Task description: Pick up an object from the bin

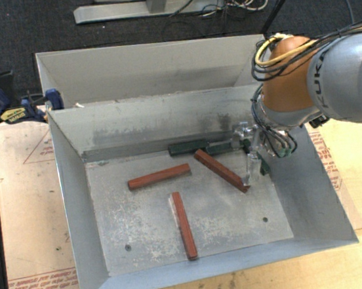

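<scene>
Left brown bar (159, 176): is lying flat, well apart to the hand's left, with bare bin floor opening around it. No trouble is likely from it.
Front brown bar (184, 226): is lying end-on toward the front wall, down and to the left of the hand, its near end against that wall.
Dark green bar (200, 147): is resting along the back wall just left of the hand, its side meeting the slanted bar's upper end. It is probably getting nudged if that bar lifts.
Slanted brown bar (221, 170): is the likeliest pick, its lower end lying just beside the hand. A grip at the very end is risking a swing or a slip.
Hand (251, 167): is hanging low over the floor, carrying nothing that I can see. I cannot tell whether it is open or closed.
Right wall (305, 183): is sloping up close on the hand's right, leaving little room. The free room is lying leftward.
</scene>
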Controlling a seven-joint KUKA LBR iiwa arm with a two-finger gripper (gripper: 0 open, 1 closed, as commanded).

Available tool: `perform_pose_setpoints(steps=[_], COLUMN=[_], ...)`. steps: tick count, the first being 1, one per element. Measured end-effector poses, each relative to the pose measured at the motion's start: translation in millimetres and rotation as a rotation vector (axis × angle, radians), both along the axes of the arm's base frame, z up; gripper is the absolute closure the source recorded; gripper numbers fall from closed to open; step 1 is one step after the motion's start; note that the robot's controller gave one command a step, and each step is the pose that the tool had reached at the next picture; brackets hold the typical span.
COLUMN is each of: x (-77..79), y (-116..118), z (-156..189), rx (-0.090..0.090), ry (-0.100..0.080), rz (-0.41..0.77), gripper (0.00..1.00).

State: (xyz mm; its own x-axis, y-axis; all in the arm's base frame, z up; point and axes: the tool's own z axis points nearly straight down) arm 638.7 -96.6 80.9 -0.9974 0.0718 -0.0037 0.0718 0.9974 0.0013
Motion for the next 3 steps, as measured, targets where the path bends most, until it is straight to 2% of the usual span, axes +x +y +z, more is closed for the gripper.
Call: perform_pose_setpoints(steps=[1,2,3], x=[-34.3,-36.8,-37.3], y=[24.0,24.2,24.3], z=[-3.4,-8.4,-8.9], rx=[0.0,-0.001,-0.001], ry=[-0.007,-0.003,-0.001], rz=[-0.14,-0.14,-0.14], gripper=[1.0,0.0,1.0])
